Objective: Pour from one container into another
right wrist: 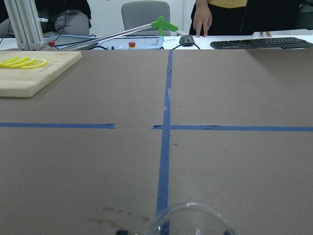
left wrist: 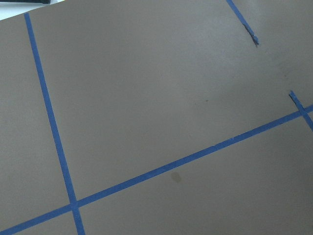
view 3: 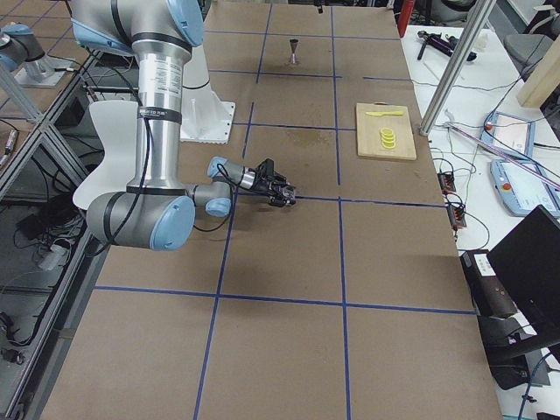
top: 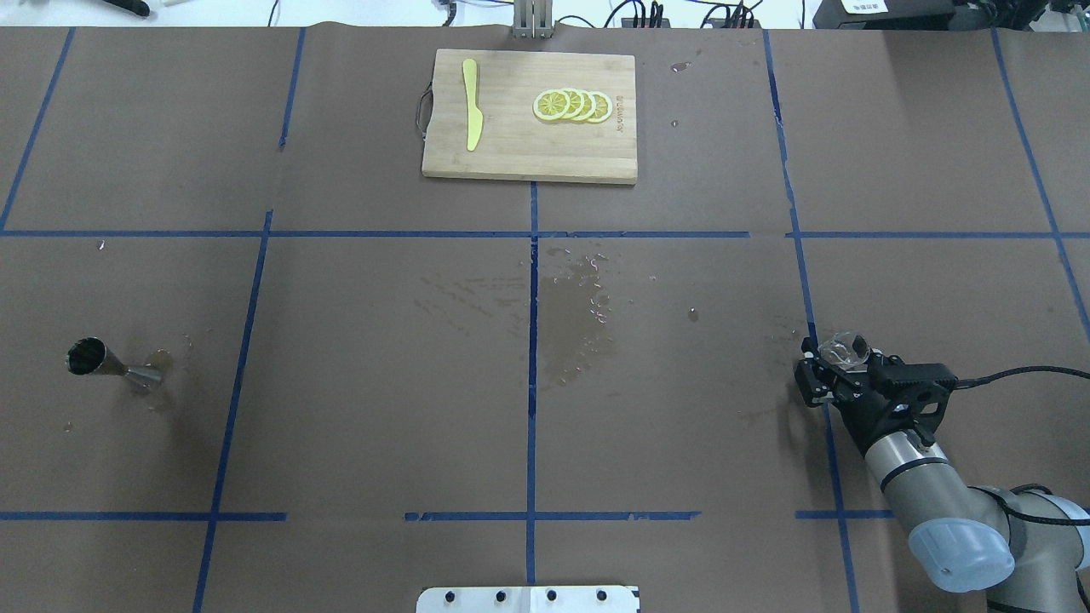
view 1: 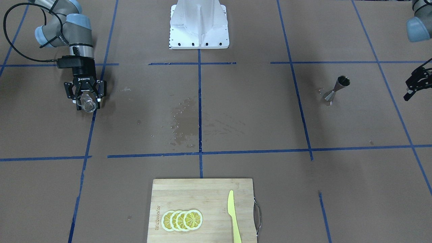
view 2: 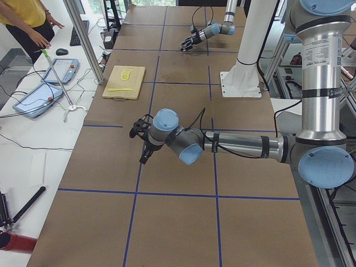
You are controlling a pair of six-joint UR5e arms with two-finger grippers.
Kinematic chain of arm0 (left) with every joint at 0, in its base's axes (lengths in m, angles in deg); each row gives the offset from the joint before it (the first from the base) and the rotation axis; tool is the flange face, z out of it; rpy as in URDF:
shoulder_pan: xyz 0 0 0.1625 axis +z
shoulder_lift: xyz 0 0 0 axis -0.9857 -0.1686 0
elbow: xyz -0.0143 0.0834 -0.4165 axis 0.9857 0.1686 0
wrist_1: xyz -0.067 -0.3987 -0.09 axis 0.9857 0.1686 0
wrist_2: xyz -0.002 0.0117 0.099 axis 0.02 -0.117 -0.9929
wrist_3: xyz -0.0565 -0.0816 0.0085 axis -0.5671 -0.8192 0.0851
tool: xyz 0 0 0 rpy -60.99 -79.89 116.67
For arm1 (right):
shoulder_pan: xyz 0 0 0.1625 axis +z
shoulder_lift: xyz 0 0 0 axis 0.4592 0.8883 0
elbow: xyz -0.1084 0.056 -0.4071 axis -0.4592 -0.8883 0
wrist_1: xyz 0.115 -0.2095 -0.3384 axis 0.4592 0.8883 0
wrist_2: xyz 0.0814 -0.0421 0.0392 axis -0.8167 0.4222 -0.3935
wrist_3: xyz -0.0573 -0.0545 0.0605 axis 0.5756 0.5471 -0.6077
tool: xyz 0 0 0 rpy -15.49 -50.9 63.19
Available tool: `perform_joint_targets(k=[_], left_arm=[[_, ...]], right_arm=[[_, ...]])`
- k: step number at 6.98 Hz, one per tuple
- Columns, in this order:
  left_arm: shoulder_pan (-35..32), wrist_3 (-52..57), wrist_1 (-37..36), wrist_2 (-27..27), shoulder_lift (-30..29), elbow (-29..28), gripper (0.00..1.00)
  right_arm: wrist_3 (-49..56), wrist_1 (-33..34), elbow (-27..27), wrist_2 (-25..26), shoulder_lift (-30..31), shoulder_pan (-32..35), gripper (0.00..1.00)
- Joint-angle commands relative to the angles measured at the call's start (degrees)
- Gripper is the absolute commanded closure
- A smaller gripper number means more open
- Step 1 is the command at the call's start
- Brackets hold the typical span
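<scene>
At the front view's edge, left fingers (view 1: pixel 408 96) gape, unseen overhead; right fingers (view 1: pixel 100 91) release the cup (view 1: pixel 87 103).

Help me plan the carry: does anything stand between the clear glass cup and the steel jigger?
Nothing visible does: only a wet patch lies between the clear glass cup in the right gripper and the hourglass-shaped silvery steel jigger.

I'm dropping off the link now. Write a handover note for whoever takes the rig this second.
Right gripper: opening around the glass cup, low, on the robot's right side.
Left gripper: open, empty, near the jigger, not touching it.
Jigger: upright on the robot's left side, far from the cup.
Done: cup set down. A wet patch marks the table centre.
Left: finish releasing the cup. The cup's fill cannot be told.
</scene>
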Motion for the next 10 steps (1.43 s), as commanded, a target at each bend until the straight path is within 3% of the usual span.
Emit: perform_joint_targets(k=[1,2,6,7,9,10], left_arm=[[-0.02,0.00,0.02,0.00,0.16,0.00,0.00],[-0.02,0.00,-0.07,0.00,0.16,0.00,0.00],[-0.11,0.09,0.02,0.00,0.25,0.00,0.00],[-0.02,0.78,0.02,0.00,0.51,-0.26,0.00],[-0.11,3.06,0.02,-0.18,0.60,-0.70,0.00],[-0.37,4.47,0.11,-0.87,0.95,-0.88,0.00]], right_arm=[[0.35,-0.02,1.89,-2.48,0.33,-0.09,0.00],[0.71,0.06,6.00,-6.77,2.07,-0.09,0.00],[2.81,0.07,20.50,-26.18,18.93,0.26,0.00],[6.21,0.07,21.84,-33.11,20.01,4.96,0.00],[19.01,0.59,20.29,-61.67,19.06,27.47,0.00],[28.04,1.03,16.79,-73.66,17.23,39.77,0.00]])
